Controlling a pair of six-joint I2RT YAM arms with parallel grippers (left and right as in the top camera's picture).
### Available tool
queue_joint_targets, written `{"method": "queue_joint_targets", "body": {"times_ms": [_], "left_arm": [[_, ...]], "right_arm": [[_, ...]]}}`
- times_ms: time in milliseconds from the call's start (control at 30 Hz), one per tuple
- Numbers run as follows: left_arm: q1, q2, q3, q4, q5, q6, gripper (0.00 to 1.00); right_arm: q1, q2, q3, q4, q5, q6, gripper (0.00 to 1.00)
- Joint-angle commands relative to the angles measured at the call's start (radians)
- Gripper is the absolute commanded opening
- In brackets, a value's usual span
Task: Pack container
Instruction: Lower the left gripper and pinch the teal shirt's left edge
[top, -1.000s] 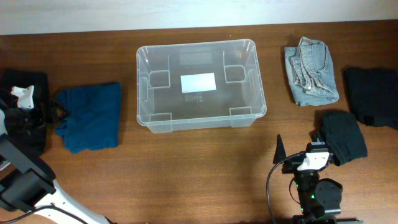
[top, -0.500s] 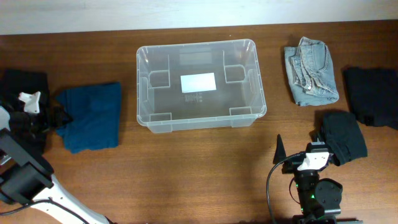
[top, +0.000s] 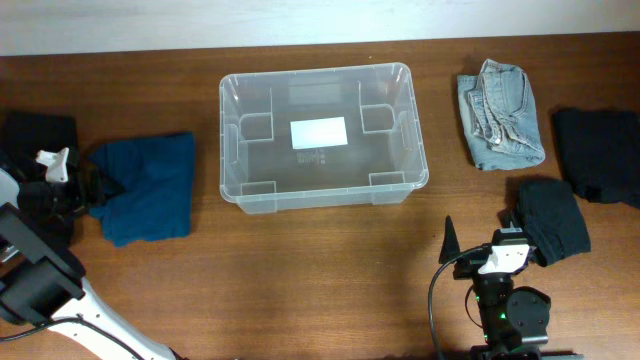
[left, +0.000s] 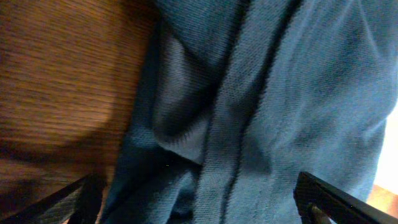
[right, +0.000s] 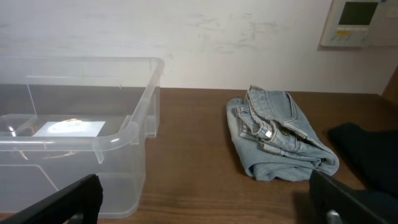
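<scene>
Container: the clear bin (top: 232, 140) sits at the back centre of the worktop (top: 320, 290). It holds nothing, and only the white label (top: 318, 132) shows on its base.
Just changed: over the last second the left hand (left: 205, 202) has slid away from the black garment (top: 40, 132) at the far left and onto the left edge of the blue garment (top: 145, 188). Nothing else has shifted.
Left hand: released and empty, with the jaws spread wide. Blue knit fills the gap between them in the wrist view. I cannot tell whether they touch the cloth.
Right hand: the right hand (right: 208, 208) is released and empty, parked at the front right, facing the bin and the folded jeans (top: 500, 112).
Other clothes: a black bundle (top: 553, 218) lies just beside the right arm, and another black piece (top: 598, 155) lies at the far right.
Meaning for the task: packing has not begun, and the blue garment looks like the first pick.
Next move calls for: sinking onto a fold, clenching, then lifting over the rim.
Risk: loose knit may trail or slip out.
</scene>
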Motion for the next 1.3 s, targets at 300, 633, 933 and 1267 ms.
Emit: {"method": "queue_joint_targets", "body": {"times_ms": [300, 633, 933, 1267], "left_arm": [[0.000, 0.101, -0.013, -0.044, 0.029, -0.048, 0.99], [0.000, 0.180, -0.014, -0.054, 0.029, -0.048, 1.00], [0.000, 0.246, -0.015, -0.062, 0.025, -0.048, 0.99], [0.000, 0.298, -0.040, -0.096, 0.071, -0.048, 0.99]], "right_arm": [[0.006, -0.008, -0.005, -0.006, -0.002, 0.000, 0.98], [0.006, -0.008, -0.005, -0.006, -0.002, 0.000, 0.98], [0.006, -0.008, -0.005, -0.006, -0.002, 0.000, 0.98], [0.006, -0.008, -0.005, -0.006, -0.002, 0.000, 0.98]]}}
